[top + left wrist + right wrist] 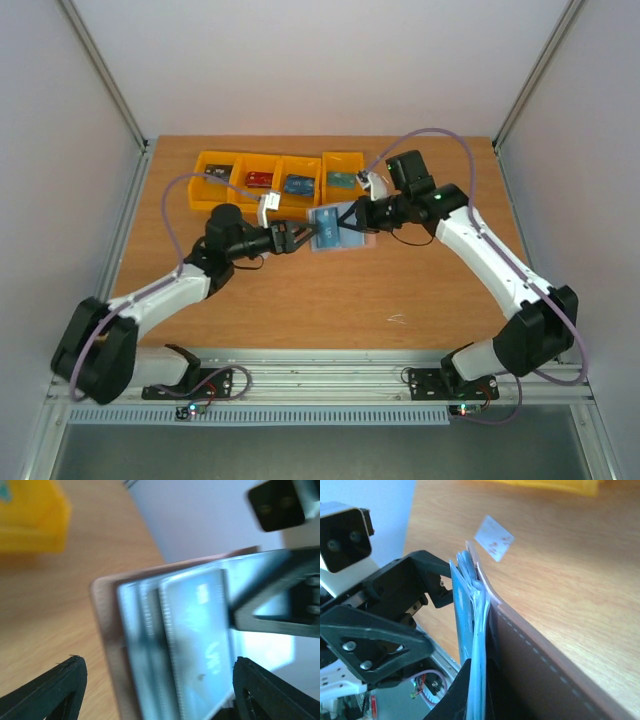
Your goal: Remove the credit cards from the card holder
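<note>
The card holder [332, 232] hangs open above the middle of the table, between both grippers. Its inside is light blue, its outer side [545, 670] pinkish-brown with stitching. My right gripper [485, 666] is shut on the holder's thin blue inner leaves, with the outer flap to its right. My left gripper [156, 660] is open, one finger [55, 690] on each side of the holder's stacked blue cards [197, 635]. A small pale credit card [493, 537] with reddish marks shows past the holder's top edge; whether it lies on the table I cannot tell.
A row of orange-yellow bins [280, 178] holding small items stands at the back of the wooden table. A small white scrap [397, 319] lies near the front. White walls close in both sides, and a metal rail [320, 385] runs along the near edge.
</note>
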### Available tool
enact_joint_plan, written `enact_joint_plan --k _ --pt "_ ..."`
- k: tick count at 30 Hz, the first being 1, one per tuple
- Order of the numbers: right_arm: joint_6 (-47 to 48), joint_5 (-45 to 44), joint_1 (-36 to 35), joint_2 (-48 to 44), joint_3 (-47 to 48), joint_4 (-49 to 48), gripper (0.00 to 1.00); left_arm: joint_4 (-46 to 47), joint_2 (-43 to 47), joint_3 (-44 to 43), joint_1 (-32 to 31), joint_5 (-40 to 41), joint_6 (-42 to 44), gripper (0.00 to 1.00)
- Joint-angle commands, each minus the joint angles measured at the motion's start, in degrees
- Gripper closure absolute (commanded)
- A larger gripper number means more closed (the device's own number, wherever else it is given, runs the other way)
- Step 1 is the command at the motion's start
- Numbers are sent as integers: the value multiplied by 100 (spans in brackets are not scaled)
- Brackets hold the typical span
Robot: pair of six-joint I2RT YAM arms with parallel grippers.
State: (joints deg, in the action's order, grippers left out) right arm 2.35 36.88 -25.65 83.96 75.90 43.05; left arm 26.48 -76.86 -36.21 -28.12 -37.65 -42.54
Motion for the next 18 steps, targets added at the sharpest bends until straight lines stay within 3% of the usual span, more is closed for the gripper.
enact_joint_plan --k 1,6,12,18 --pt "670 507 16 -425 515 182 99 -23 958 -309 104 -842 305 19" --pt "943 1296 -119 -635 772 -333 99 -46 1443 -575 107 -948 333 21" --pt "1218 1707 -198 -617 1196 -196 99 -229 1857 -413 262 -755 147 23" --pt "1486 1882 -204 -574 1660 285 99 -293 2129 -510 750 -1103 291 21"
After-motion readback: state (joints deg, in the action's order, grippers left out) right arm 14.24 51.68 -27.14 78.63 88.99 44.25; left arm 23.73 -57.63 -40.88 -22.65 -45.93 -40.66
